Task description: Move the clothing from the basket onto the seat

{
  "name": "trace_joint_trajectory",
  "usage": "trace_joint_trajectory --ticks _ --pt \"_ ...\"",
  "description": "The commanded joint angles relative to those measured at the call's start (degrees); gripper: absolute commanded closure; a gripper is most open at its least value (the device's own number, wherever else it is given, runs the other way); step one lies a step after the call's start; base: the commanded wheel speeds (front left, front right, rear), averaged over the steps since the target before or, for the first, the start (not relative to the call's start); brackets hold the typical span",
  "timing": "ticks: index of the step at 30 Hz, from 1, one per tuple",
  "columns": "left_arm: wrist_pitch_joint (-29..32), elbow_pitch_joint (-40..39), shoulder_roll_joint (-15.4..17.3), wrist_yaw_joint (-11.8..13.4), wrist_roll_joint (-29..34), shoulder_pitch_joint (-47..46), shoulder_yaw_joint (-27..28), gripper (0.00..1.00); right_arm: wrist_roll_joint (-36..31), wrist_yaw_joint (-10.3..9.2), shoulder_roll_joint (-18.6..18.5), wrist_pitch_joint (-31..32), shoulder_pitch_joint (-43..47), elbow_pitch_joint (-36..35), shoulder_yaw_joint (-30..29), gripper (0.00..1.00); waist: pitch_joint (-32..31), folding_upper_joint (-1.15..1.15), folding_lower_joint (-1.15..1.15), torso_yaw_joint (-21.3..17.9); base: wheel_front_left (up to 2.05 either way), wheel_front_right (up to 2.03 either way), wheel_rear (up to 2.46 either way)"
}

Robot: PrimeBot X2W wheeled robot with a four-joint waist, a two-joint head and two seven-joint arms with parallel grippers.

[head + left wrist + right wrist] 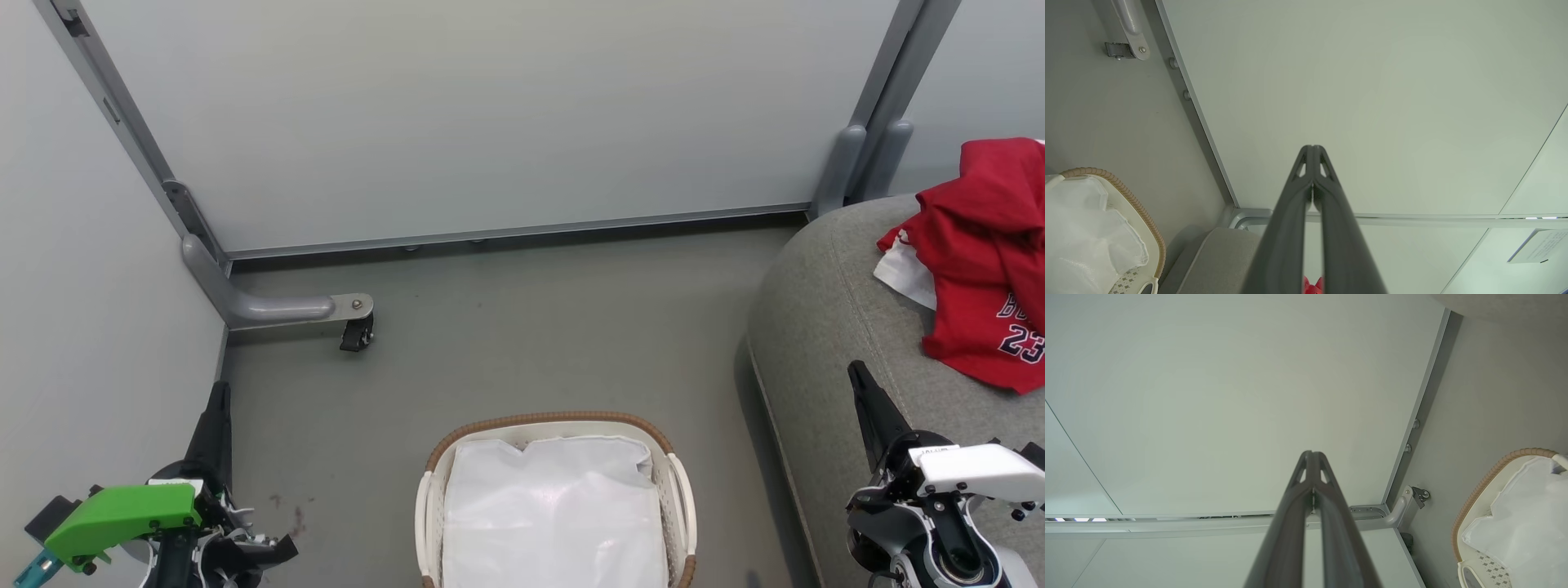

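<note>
Left gripper (219, 389) and right gripper (856, 369) at the lower corners, fingers clenched on nothing; red clothing (984, 253) heaped on the grey seat (824, 327); white basket (563, 419), on the floor (490, 343) between them, holds a liner sheet (555, 506)

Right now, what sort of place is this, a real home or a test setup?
Probably a staged test booth, not a lived-in home: plain pale partition panels on a metal frame with a caster wheel, a grey floor, and a laundry basket beside a grey seat holding red clothing.
</note>
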Motion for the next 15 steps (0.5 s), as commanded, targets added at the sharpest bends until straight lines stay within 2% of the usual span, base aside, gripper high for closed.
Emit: trace_joint_trajectory --ticks 1,15 --pt "0.25 -0.11 0.27 -0.36 -0.24 -0.56 0.12 1.00 0.18 0.00 -0.36 0.08 0.61 -0.18 -0.11 1.00 0.00 0.00 0.00 0.00 0.00 0.00 0.00" --pt "0.24 -0.10 0.27 -0.36 -0.22 -0.56 0.12 1.00 0.18 0.00 -0.36 0.08 0.61 -0.18 -0.11 1.00 0.00 0.00 0.00 0.00 0.00 0.00 0.00"
